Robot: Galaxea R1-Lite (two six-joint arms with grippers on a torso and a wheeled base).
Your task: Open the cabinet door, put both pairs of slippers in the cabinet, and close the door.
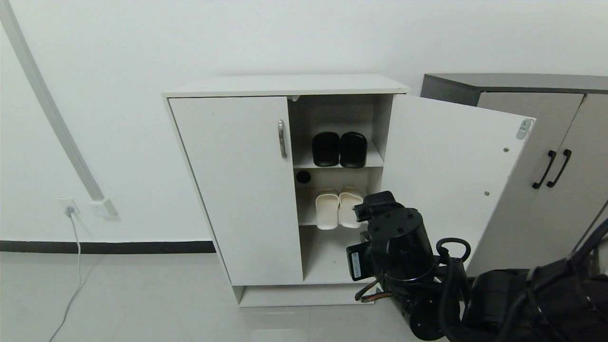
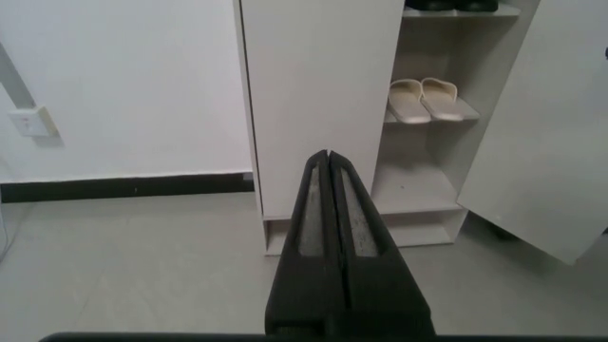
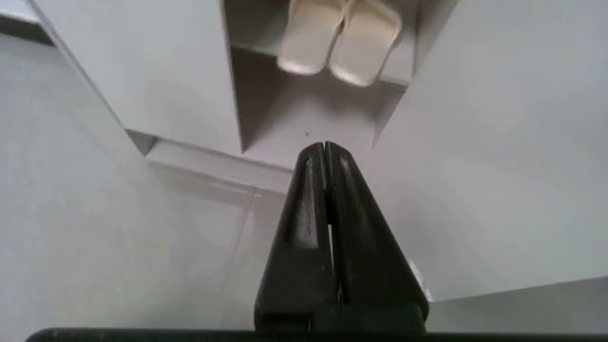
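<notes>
Standing open beside the right hand (image 3: 325,147), the cabinet door (image 1: 446,161) exposes white slippers (image 1: 338,208) ahead of it and black slippers (image 1: 339,149) 1 shelf higher. Both hands are closed and empty, the left hand (image 2: 328,154) farther from the cabinet (image 1: 285,85).

The cabinet (image 1: 237,190) is finished in plain white, and its door handle (image 1: 281,138) in silver. The black slippers (image 1: 339,149) and the cream slippers (image 1: 338,208) are unpatterned. The left hand (image 2: 328,157) and the right hand (image 3: 324,147) are coloured black. The neighbouring cupboard (image 1: 584,213) is painted grey and fitted with black handles (image 1: 544,169). The floor (image 1: 142,299) is tiled pale grey.
</notes>
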